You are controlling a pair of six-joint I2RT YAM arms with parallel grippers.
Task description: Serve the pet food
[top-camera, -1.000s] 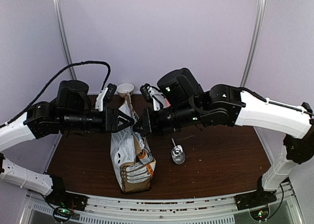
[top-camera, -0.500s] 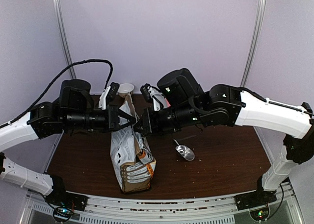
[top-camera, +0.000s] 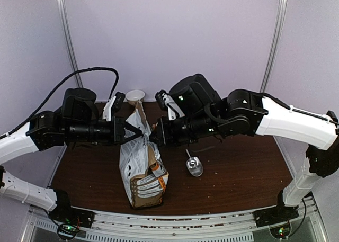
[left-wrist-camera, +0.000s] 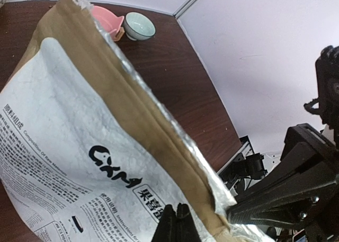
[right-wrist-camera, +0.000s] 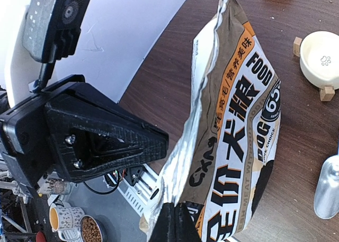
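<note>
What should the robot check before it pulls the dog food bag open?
1. Grip of left jaws on the dog food bag top: not ok, shut but empty.
2. Grip of right jaws on the opposite side: ok, shut.
3. Bag standing upright: ok.
4. Bag mouth spread wide: not ok, looks narrow.
5. Metal scoop lying clear of the bag: ok.
6. Kibble visible inside: cannot tell.

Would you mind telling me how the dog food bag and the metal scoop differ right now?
The bag stands upright, its top edge pinched by the right gripper; the scoop lies flat, with neither gripper on it. The bag is large and printed white and brown; the scoop is small, plain shiny metal. Both rest on the dark table.
</note>
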